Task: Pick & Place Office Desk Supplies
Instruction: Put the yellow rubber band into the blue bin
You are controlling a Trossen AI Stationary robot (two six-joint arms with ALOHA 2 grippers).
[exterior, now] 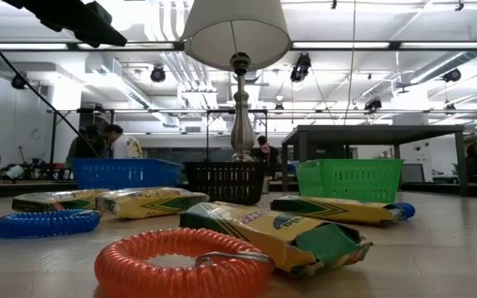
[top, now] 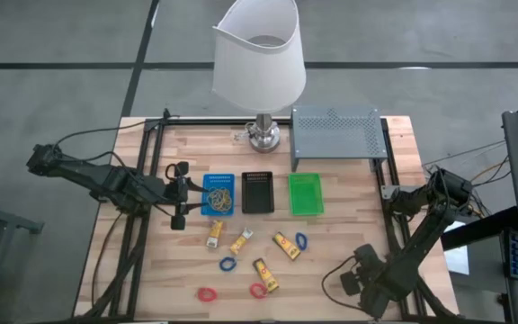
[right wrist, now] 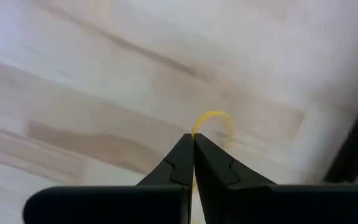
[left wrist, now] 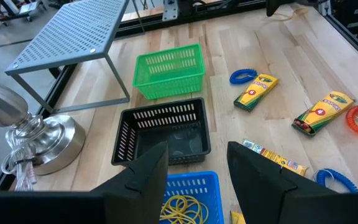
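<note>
- Right wrist view: my right gripper [right wrist: 193, 138] has its two dark fingers pinched fully together on a thin yellow-tan rubber band [right wrist: 215, 118], whose loop arcs out just past the fingertips over bare pale wood.
- High view: that right gripper [top: 351, 281] sits low at the table's near right corner, well apart from the blue rectangular plastic tray [top: 218, 194] that already holds a tangle of bands.
- Key relation as I judge it: the tray lies away to the left and farther up the table from the band, so the carry has to cross over the loose yellow crayon packets with red marks [top: 285, 244] and the small blue coil ring [top: 301, 240].
- My left gripper [top: 180, 194] hovers just beside the blue tray's left edge, fingers parted with nothing between them; it is much nearer the tray than the right one.
- Left wrist view: blue tray [left wrist: 188, 200] right below the parted fingers [left wrist: 145, 176], black slotted plastic tray [left wrist: 163, 132] next, green slotted plastic tray [left wrist: 170, 68] beyond.
- Risk: the band is thin, so the grip may be marginal.
</note>
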